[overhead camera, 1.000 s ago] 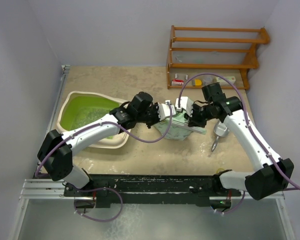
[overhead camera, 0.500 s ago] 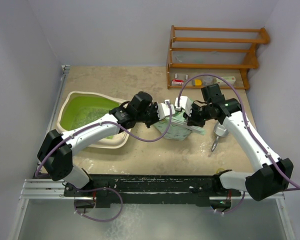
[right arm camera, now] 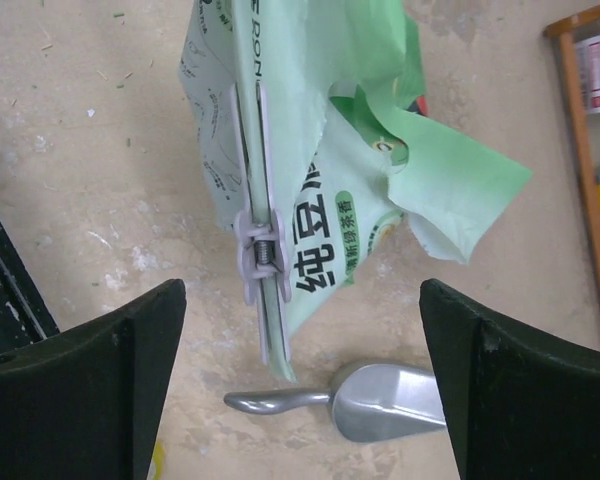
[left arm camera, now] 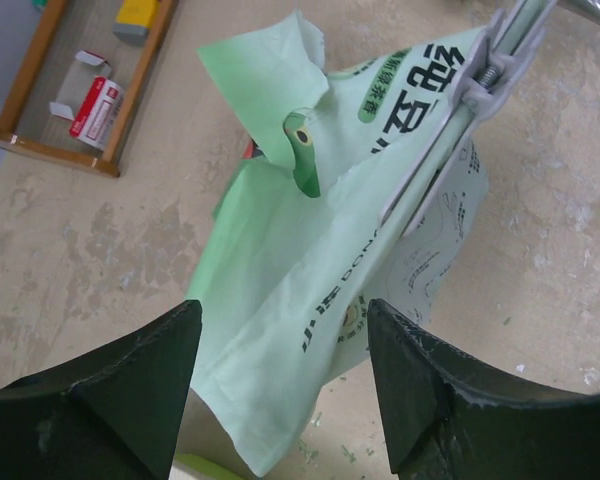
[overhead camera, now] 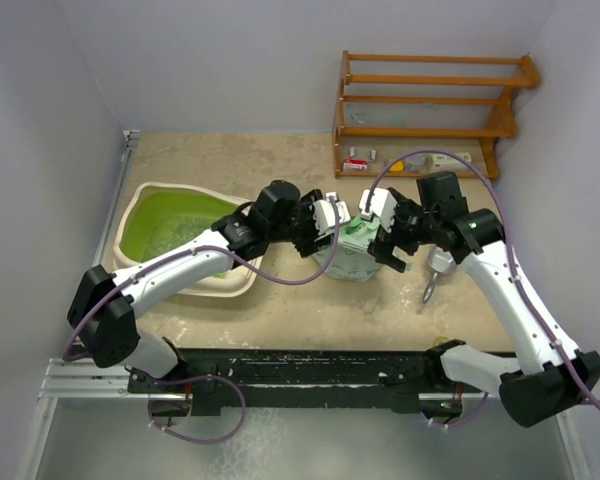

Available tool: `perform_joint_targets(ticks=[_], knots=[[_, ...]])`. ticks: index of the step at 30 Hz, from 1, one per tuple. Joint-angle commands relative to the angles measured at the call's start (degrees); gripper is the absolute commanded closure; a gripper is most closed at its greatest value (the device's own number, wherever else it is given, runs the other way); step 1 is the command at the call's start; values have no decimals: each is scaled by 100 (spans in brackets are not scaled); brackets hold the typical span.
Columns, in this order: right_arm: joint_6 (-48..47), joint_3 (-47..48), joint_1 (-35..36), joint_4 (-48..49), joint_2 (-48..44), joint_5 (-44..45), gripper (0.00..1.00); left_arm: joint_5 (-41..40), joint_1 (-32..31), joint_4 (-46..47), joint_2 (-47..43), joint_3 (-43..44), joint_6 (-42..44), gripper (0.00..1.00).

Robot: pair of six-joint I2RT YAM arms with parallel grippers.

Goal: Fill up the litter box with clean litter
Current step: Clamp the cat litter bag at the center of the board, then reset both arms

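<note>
The cream litter box (overhead camera: 238,284) with its green inside sits on the left of the table, and pale clean litter (overhead camera: 168,240) covers part of its floor. A light green printed bag (overhead camera: 352,252) stands between both arms, with a lilac clip (right arm camera: 260,252) along one edge. My left gripper (overhead camera: 328,222) is open just left of the bag, whose lower fold (left arm camera: 280,330) hangs loose between the fingers (left arm camera: 130,390). My right gripper (overhead camera: 384,236) is open on the bag's right. Nothing touches its fingers (right arm camera: 510,380), and the clipped edge shows between them.
A shiny metal scoop (overhead camera: 436,268) lies on the table right of the bag, also below the clip in the right wrist view (right arm camera: 380,400). A wooden shelf rack (overhead camera: 430,100) with small boxes stands at the back right. Walls close in both sides.
Both grippers have opened and let go of the bag, which now stands between them. The right arm has lifted slightly.
</note>
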Motion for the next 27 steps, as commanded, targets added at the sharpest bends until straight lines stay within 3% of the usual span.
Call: perform_joint_targets(ticks=[1, 6, 11, 14, 18, 21, 24, 27], knots=[[493, 572, 29, -183, -398, 205, 0, -282, 0, 388, -348, 185, -131, 33], [1155, 844, 25, -103, -791, 1118, 0, -641, 67, 573, -671, 131, -412, 27], [1823, 621, -400, 656, -1153, 2362, 0, -1705, 242, 1004, -1115, 77, -1269, 24], [2481, 817, -1518, 873, -974, 1802, 0, -2480, 560, 1073, -1346, 269, -2126, 22], [3015, 1222, -3049, 1052, -172, 850, 0, -2605, 1505, 820, -1496, 499, -2999, 19], [3319, 1644, -3984, 941, 713, 87, 0, -2361, 2610, 312, -1508, 751, -3366, 18], [3525, 1818, -4677, 850, 1279, -589, 0, -1415, 3899, 68, -1595, 744, -3945, 18], [3609, 1462, -4769, 1164, 1120, -692, 0, -1178, 4278, -132, -1749, 494, -4055, 19]])
